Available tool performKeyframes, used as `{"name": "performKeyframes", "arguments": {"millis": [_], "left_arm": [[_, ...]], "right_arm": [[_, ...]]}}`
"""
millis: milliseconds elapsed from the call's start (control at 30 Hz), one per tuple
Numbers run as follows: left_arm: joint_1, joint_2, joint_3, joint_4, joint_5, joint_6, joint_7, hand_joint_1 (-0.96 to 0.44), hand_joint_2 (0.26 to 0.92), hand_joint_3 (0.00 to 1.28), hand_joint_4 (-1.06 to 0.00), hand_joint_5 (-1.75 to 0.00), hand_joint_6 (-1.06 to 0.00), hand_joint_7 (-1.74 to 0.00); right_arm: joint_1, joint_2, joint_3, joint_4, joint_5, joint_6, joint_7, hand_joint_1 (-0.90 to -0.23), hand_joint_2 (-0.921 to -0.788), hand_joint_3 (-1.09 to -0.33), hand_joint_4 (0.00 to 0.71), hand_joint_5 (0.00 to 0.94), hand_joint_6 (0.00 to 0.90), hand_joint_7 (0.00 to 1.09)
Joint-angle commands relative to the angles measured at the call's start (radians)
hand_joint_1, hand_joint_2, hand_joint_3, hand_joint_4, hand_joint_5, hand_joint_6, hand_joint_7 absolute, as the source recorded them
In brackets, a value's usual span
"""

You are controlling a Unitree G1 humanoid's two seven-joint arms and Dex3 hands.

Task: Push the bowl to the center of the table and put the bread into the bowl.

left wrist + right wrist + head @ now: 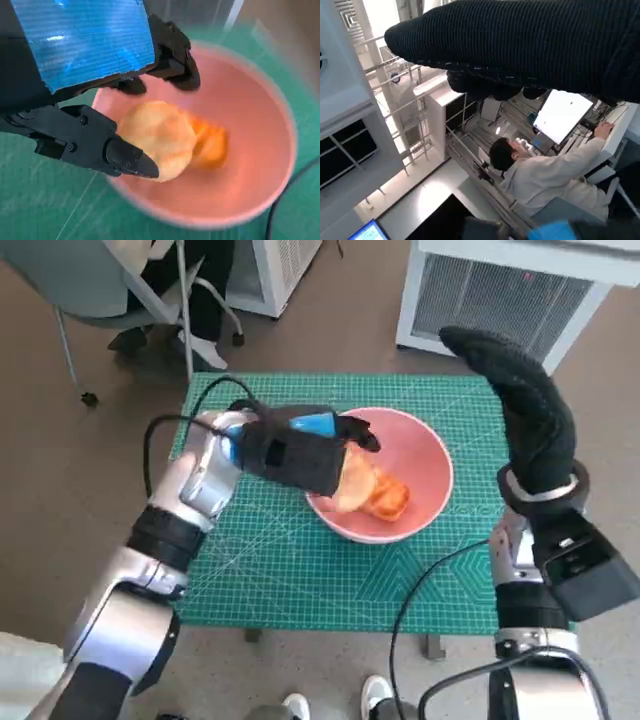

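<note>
A green cutting mat [300,580] is covering the small table, and the pink bowl [425,465] is sitting on it near the middle, slightly toward the far side. The left arm is reaching in from the near left with its silver forearm [195,480] lying across the mat, and the left hand [300,452] is hanging over the bowl's left rim, blue tape showing on its back. In the left wrist view the same hand [95,75] is spreading its black fingers [125,156] around the bread [157,140], one fingertip lying against the roll's near edge and the others arching over the far side; I cannot tell whether the hand is gripping the bread or only bracketing it. The bread is a pale golden roll, with a darker orange piece lying on the bowl's floor, and the head view is showing the roll [375,490] just right of the hand. The right hand [525,400], in its black knitted glove, is standing raised off the right edge of the table, well apart from the bowl, fingers stretched together and holding nothing. In the right wrist view the glove [530,40] is filling the top, and a person [545,175] in a pale top is sitting at a desk.
</note>
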Motion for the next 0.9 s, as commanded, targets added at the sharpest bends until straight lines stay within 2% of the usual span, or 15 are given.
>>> {"name": "performKeyframes", "arguments": {"millis": [33, 133, 300, 433, 500, 667, 900], "left_arm": [[-0.005, 0.0, 0.046, -0.025, -0.041, -0.05, 0.03, -0.23, 0.858, 0.0, -0.15, 0.0, -0.22, -0.08], [0.047, -0.005, 0.109, -0.049, -0.082, -0.127, 0.141, -0.25, 0.862, 0.0, -0.15, 0.0, -0.22, -0.08], [0.11, -0.026, 0.208, -0.054, -0.123, -0.314, 0.383, -0.3, 0.899, 0.01, -0.21, -0.02, -0.29, -0.09], [0.148, -0.054, 0.284, -0.055, -0.162, -0.459, 0.547, -0.33, 0.916, 0.07, -0.34, -0.03, -0.39, -0.1], [0.165, -0.073, 0.318, -0.059, -0.192, -0.513, 0.599, -0.35, 0.919, 0.11, -0.39, -0.04, -0.42, -0.11], [0.21, -0.134, 0.39, -0.078, -0.279, -0.61, 0.685, -0.39, 0.921, 0.21, -0.46, -0.04, -0.47, -0.11], [0.281, -0.191, 0.432, -0.189, -0.403, -0.618, 0.674, -0.39, 0.921, 0.32, -0.48, -0.03, -0.46, -0.1]], "right_arm": [[0.024, -0.005, -0.005, -0.005, -0.02, 0.021, -0.015, -0.577, -0.921, -0.753, 0.302, 0.001, 0.301, 0.1], [0.022, -0.004, -0.005, -0.006, -0.022, 0.03, -0.023, -0.577, -0.921, -0.753, 0.302, 0.001, 0.301, 0.11], [0.02, -0.001, -0.003, -0.018, -0.016, 0.049, -0.03, -0.577, -0.921, -0.752, 0.303, 0.001, 0.302, 0.11], [0.018, 0.001, -0.003, -0.028, -0.014, 0.063, -0.036, -0.57, -0.921, -0.751, 0.303, 0.001, 0.307, 0.11], [0.016, 0.002, -0.002, -0.031, -0.014, 0.068, -0.039, -0.568, -0.921, -0.751, 0.302, 0.001, 0.31, 0.11], [0.008, 0.003, -0.004, -0.039, -0.011, 0.085, -0.047, -0.565, -0.921, -0.742, 0.303, 0.001, 0.314, 0.11], [-0.003, 0.005, -0.004, -0.058, -0.023, 0.108, -0.071, -0.558, -0.921, -0.739, 0.303, 0.001, 0.315, 0.11]]}}
